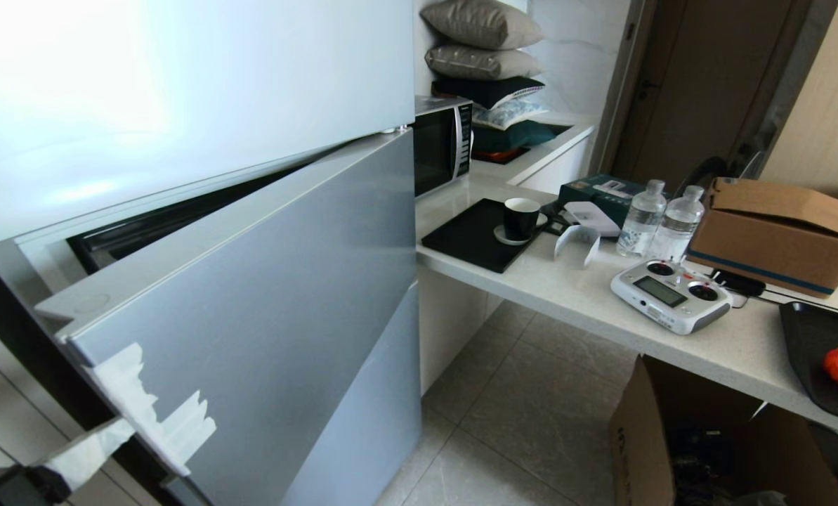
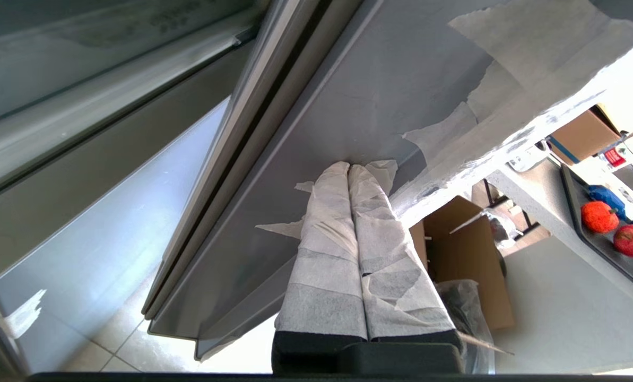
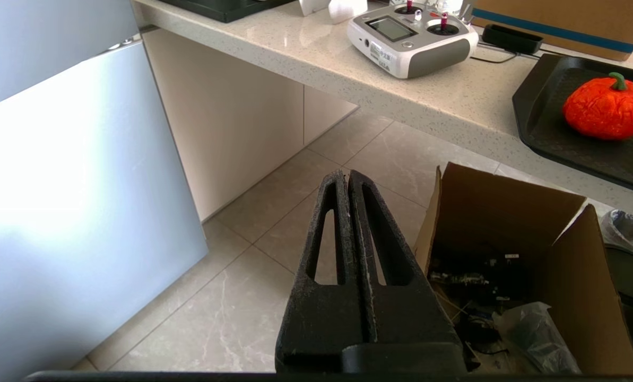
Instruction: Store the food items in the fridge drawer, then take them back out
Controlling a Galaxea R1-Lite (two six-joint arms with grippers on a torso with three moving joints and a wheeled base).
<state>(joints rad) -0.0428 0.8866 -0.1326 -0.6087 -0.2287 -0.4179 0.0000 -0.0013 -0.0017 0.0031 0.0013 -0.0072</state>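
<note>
— Two grippers are accounted for, but only one is at work. The left gripper [image 2: 349, 168], its paper-wrapped fingers [image 2: 327, 223] pressed together with nothing between them, is set tip-first against the inner face of the grey fridge door [image 2: 348, 95].

— And where is the fridge drawer to be found?

— A clear plastic bin [image 2: 83, 58] is seen beyond the door's edge, off to the side of the fingertips — whether it is the drawer itself cannot be told. The door stands between tool and bin, so it is judged that the door must be swung wider first.

— And the food?

— An orange pumpkin-like item [image 3: 608, 103] is left on a black tray [image 3: 549, 116] on the counter, well apart from the left gripper. The right gripper [image 3: 348, 178] is nearer it — closed, empty, hanging over the floor beside a cardboard box [image 3: 507, 212].
</note>
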